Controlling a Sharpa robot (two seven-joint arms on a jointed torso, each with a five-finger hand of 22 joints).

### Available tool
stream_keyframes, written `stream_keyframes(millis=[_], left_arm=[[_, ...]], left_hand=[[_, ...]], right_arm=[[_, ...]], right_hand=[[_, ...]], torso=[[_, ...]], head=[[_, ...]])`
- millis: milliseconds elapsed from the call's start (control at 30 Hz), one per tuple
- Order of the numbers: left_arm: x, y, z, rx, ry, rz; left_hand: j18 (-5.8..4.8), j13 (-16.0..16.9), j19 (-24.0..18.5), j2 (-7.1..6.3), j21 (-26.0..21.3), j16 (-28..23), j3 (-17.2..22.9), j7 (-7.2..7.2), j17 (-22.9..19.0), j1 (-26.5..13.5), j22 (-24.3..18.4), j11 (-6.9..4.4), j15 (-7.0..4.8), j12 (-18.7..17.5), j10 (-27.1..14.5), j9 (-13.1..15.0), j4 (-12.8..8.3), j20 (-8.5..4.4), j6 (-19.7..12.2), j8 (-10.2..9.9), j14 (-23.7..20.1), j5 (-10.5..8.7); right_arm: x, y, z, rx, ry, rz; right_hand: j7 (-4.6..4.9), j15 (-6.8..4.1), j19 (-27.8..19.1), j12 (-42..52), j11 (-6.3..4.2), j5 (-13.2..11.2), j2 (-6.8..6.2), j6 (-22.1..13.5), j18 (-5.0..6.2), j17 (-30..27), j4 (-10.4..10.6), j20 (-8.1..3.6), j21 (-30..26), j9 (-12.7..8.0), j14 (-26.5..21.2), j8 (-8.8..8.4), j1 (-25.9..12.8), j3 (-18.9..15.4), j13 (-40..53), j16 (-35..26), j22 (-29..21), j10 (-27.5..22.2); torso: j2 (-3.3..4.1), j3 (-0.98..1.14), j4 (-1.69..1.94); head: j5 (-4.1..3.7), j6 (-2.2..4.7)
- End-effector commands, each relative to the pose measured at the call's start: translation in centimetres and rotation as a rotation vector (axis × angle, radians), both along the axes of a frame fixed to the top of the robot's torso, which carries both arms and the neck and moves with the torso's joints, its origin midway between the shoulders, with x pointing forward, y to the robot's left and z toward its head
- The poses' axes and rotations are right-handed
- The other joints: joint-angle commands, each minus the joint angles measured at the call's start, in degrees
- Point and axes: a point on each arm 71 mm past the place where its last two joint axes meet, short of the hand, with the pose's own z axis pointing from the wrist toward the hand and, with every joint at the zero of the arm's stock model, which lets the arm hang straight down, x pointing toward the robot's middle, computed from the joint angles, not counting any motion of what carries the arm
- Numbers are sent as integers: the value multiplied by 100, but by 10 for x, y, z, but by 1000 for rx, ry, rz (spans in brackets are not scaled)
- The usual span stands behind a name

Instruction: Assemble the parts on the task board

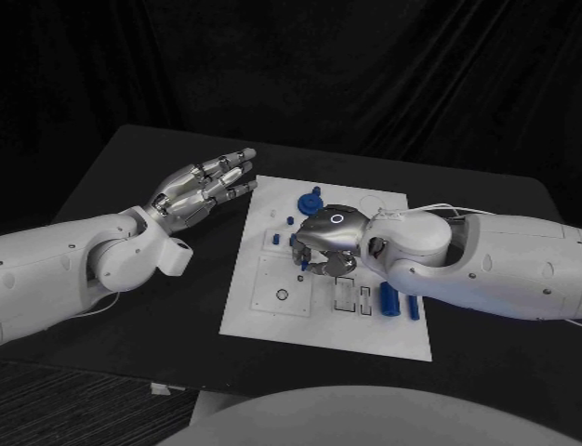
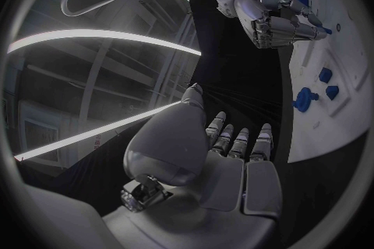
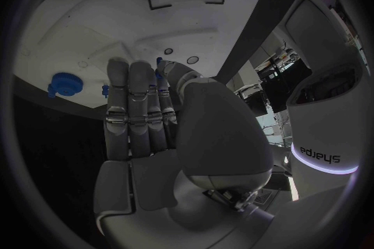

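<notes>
In the head view the white board [image 1: 321, 311] lies in the middle of the black bench [image 1: 130, 167]. The left hand [image 1: 208, 190] hovers over the bench just beside the board's left far corner, fingers stretched out and a little apart, holding nothing. The right hand [image 1: 329, 240] is bent down over the middle of the board with its fingers curled toward the surface; a small blue piece [image 1: 303, 264] shows at its fingertips, but I cannot tell from here whether it is gripped. A round blue part [image 1: 310, 199] stands near the board's far edge, and two long blue bars [image 1: 390, 301] lie side by side near its right edge. In the left wrist view the left hand [image 2: 234, 155] is flat and released, fingers straight, with the right hand [image 2: 277, 18] beyond it pointing its fingers at the board [image 2: 327, 118], where the round blue part [image 2: 304, 99] sits beside two smaller blue blocks [image 2: 326, 75]. In the right wrist view the right hand [image 3: 144, 118] has its fingers held close together and reaching to the board [image 3: 117, 18]; a small blue piece [image 3: 161, 75] shows between the thumb and the fingers, seemingly pinched, and the round blue part [image 3: 64, 84] stands near the board's edge.
</notes>
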Motion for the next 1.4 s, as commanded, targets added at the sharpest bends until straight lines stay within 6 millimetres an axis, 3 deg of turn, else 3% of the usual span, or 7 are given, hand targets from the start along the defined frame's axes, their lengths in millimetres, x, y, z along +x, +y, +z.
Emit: stream_keyframes(millis=[33,500,733,1400], left_arm=[[-1,-1,1,-23,-5,-8],[0,-1,0,-18,0,-8],[0,-1,-1,-17,2,-8],[0,0,-3,-13,10,-11]], left_hand=[[44,0,-25,33,-18,-38,14,35,-6,13,-1,39,-13,9,-20,-1,27,-3,8,31,1,13],[45,-2,-27,49,-19,-39,21,38,-7,17,-6,38,-1,5,-25,-1,29,1,4,31,1,20],[45,-2,-27,49,-19,-39,21,38,-7,17,-6,38,-1,5,-25,-1,29,1,4,31,1,20],[47,-3,-26,71,-18,-38,29,50,-6,19,-3,28,10,1,-31,2,34,5,24,39,1,20]], right_arm=[[-2,0,-1,-8,-1,8],[-3,1,-3,-4,3,9],[-5,1,-6,-12,13,11],[-7,4,-12,3,20,18]], right_hand=[[-6,-15,35,-39,23,31,-23,36,-21,-2,-16,0,34,4,44,32,-16,33,-7,5,280,23],[-5,-14,32,-45,25,29,-30,34,-17,-16,-21,0,5,1,41,25,-17,33,-10,-10,275,22],[-4,-13,31,-47,26,27,-32,32,-16,-22,-22,0,-3,0,39,22,-20,32,-11,-16,273,20],[-1,-11,24,-55,29,16,-33,30,-13,-38,-25,1,-34,-4,29,14,-23,35,-15,-35,268,17]], torso=[[-1,0,-4],[5,5,-7],[3,7,-4],[3,9,-4]], head=[[-5,-1],[78,-1],[47,-1],[80,-1]])
